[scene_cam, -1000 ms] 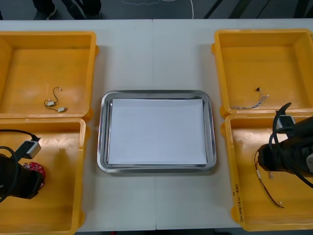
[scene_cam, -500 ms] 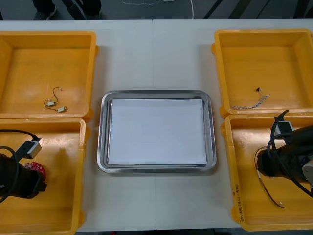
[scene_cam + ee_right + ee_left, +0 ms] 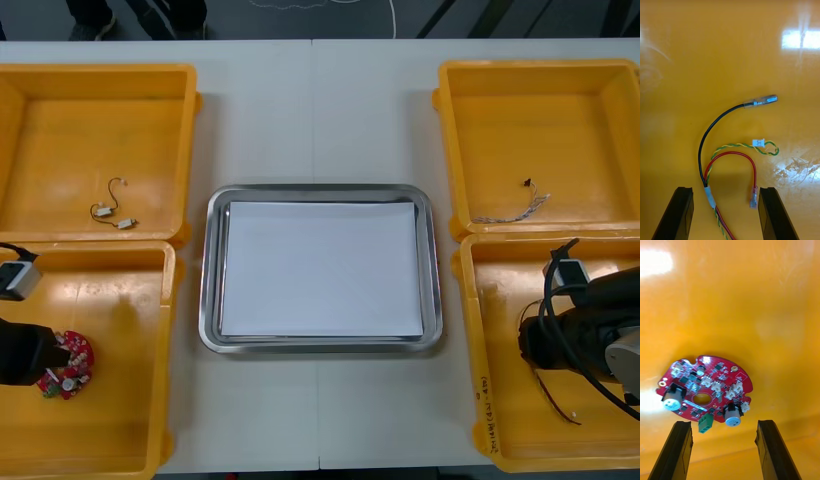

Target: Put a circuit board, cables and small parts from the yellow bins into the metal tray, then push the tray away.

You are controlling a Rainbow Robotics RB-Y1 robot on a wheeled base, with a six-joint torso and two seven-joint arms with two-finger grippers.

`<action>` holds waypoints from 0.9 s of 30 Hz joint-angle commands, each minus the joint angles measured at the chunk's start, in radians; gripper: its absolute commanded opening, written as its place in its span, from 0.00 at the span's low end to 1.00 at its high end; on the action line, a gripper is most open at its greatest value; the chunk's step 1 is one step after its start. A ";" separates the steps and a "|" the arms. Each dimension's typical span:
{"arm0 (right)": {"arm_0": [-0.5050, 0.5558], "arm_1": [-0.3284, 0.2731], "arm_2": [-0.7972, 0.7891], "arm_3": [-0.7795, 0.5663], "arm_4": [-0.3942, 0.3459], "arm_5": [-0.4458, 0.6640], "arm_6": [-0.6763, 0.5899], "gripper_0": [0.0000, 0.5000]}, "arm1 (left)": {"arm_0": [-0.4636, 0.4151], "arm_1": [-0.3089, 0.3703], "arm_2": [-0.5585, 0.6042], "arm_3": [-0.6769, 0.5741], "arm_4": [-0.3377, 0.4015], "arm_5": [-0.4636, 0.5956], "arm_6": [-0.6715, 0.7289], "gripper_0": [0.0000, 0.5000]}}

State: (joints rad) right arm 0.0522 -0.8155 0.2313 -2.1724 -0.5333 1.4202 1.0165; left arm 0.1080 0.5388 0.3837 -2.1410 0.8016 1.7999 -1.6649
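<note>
Gaping end effectors over board, cables

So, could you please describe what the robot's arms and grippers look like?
The left arm and right arm are black, with black cables and a small grey box each. The left gripper and right gripper each have two flat, rectangular black fingers.

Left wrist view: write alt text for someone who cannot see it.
A round red circuit board lies on the floor of a yellow bin, just beyond the tips of the left gripper, whose black fingers stand open.
</note>
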 commanded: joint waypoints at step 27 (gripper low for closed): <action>0.018 0.021 0.109 0.131 0.019 -0.164 0.042 0.08 | 0.134 0.066 -0.014 -0.034 -0.068 -0.057 -0.625 1.00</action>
State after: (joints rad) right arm 0.0516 -0.8031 0.3030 -2.0940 -0.5180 1.2663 1.0169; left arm 0.2104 0.5661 0.3990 -2.1417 0.7708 1.7593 -2.2274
